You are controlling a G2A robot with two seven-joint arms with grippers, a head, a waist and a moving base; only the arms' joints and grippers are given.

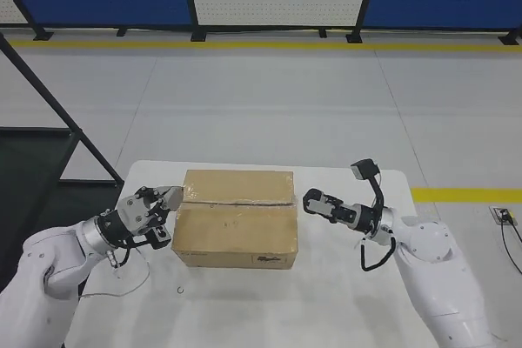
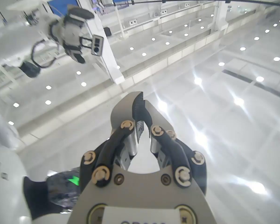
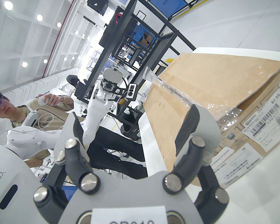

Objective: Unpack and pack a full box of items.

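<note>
Starting at the left, the left gripper (image 1: 168,198) sits at the left end of the box (image 1: 235,224), up by the top corner where the tape (image 1: 235,203) ends. In its own wrist view the left gripper (image 2: 138,99) points roughly level, its fingers pressed together at the tips with nothing between them. Whether it touches the cardboard cannot be told.

The box lies in the middle of the table (image 1: 348,296), flaps down, long axis running across from one gripper to the other. The taped seam follows that same line, so each arm faces one end of it.

At the right, the right gripper (image 1: 310,202) hangs just beside the box's right end, level with the seam and apart from the cardboard. Its wrist view shows the right gripper (image 3: 133,117) spread wide and empty, with the box (image 3: 200,78) off to the right and crumpled tape (image 3: 168,87) along the top edge. The flap at this end looks slightly lifted.

Both arms stand about equally near. The right one, already spread, looks better placed to catch a flap edge or the tape, so opening the box seems to be the step in hand.

The table is white and smooth. Around it lie a pale glossy floor (image 1: 270,96), a yellow line (image 1: 244,43), blue panels (image 1: 104,10) and a black frame (image 1: 61,130).
</note>
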